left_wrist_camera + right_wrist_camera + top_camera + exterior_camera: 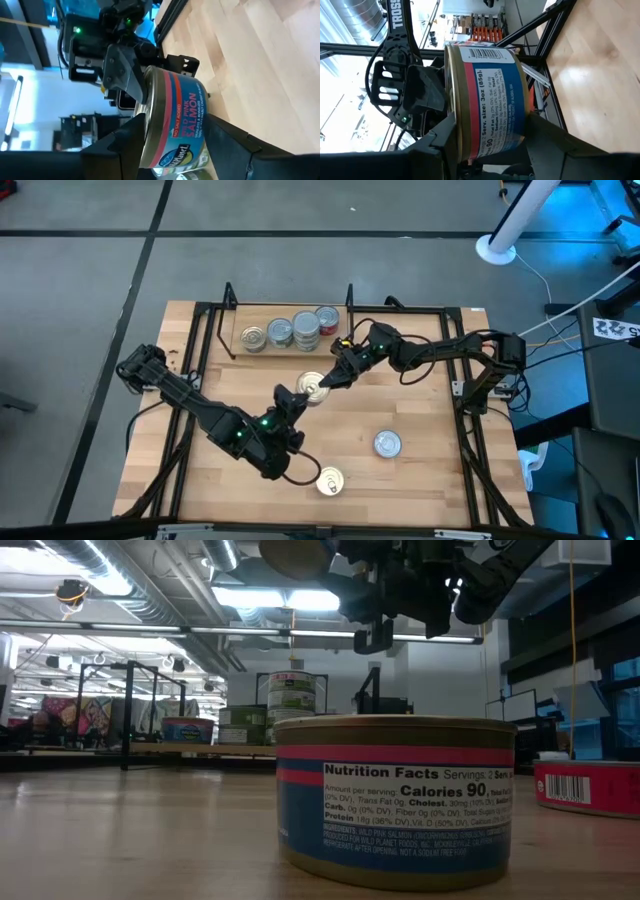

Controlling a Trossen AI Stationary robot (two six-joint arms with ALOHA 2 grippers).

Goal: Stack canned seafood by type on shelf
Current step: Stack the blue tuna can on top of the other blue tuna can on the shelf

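Your left tool [297, 397] is still open around the salmon can that your right tool [333, 374] clamps, held above the middle of the bench [430, 480], in front of the shelf [225, 340] where several cans [293, 330] sit. Two more cans lie on the bench: a gold-lidded one [330, 481] and a silver-lidded one [387, 444].

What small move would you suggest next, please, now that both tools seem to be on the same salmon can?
Probably close the left tool on the salmon can, so it can take the can from the right tool. Only the right tool clamps it above the table so far, a handover.
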